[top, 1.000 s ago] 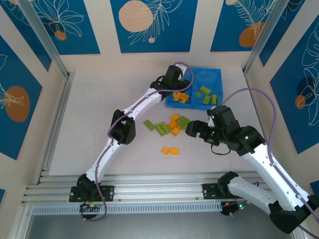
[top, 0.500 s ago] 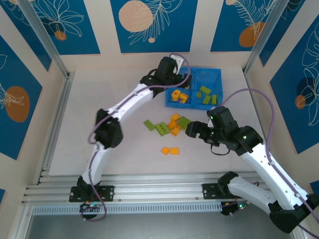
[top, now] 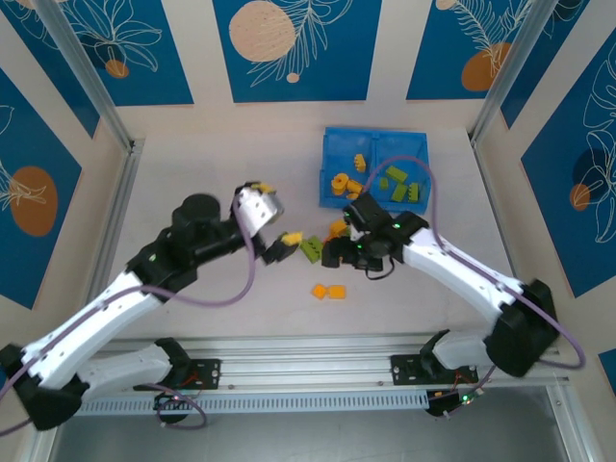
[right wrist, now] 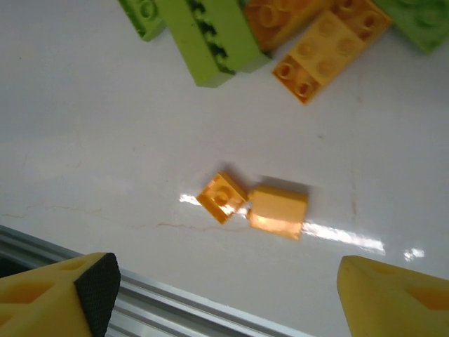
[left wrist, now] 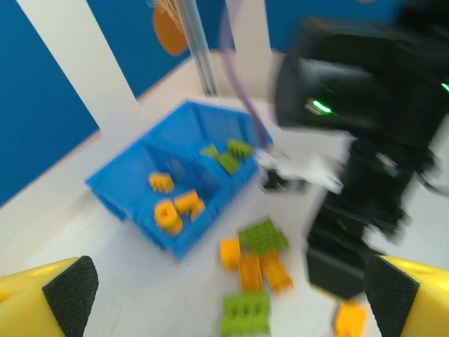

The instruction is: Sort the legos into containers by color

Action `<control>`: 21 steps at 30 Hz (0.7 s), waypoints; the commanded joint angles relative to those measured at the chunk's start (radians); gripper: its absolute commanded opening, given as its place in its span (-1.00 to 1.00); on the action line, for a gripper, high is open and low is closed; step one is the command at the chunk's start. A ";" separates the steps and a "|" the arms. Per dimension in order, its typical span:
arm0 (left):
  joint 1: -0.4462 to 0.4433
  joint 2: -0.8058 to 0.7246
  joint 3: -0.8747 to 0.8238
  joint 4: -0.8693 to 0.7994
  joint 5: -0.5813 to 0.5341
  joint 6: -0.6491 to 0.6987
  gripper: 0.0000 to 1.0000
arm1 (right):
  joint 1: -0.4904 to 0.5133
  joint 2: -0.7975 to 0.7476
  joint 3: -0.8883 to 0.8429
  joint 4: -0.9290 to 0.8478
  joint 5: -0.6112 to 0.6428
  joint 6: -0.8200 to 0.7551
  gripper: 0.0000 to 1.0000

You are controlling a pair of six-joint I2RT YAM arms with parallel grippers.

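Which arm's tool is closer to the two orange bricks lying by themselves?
Right. The right tool hangs just beyond the orange pair, nearly over it. The left tool is farther away, off to the pair's left.

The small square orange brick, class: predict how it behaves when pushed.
Small square orange brick: hard-looking plastic, probably stiff and light. Lying flat on the glossy table, it would likely slide, not roll, nudging the adjoining orange brick.
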 commanded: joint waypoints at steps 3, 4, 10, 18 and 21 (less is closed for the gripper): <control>0.002 -0.228 -0.116 -0.326 -0.128 0.199 1.00 | 0.086 0.237 0.218 0.025 0.086 -0.134 0.47; 0.002 -0.269 -0.136 -0.340 -0.167 0.205 1.00 | 0.100 0.287 0.261 0.022 0.106 -0.165 0.47; 0.003 -0.450 -0.238 -0.361 -0.234 0.230 1.00 | 0.144 0.606 0.533 -0.031 0.297 -0.425 0.54; 0.003 -0.458 -0.246 -0.406 -0.184 0.225 1.00 | 0.118 0.875 0.790 -0.135 0.275 -0.570 0.56; 0.003 -0.458 -0.249 -0.411 -0.159 0.227 1.00 | 0.116 0.907 0.804 -0.133 0.211 -0.571 0.45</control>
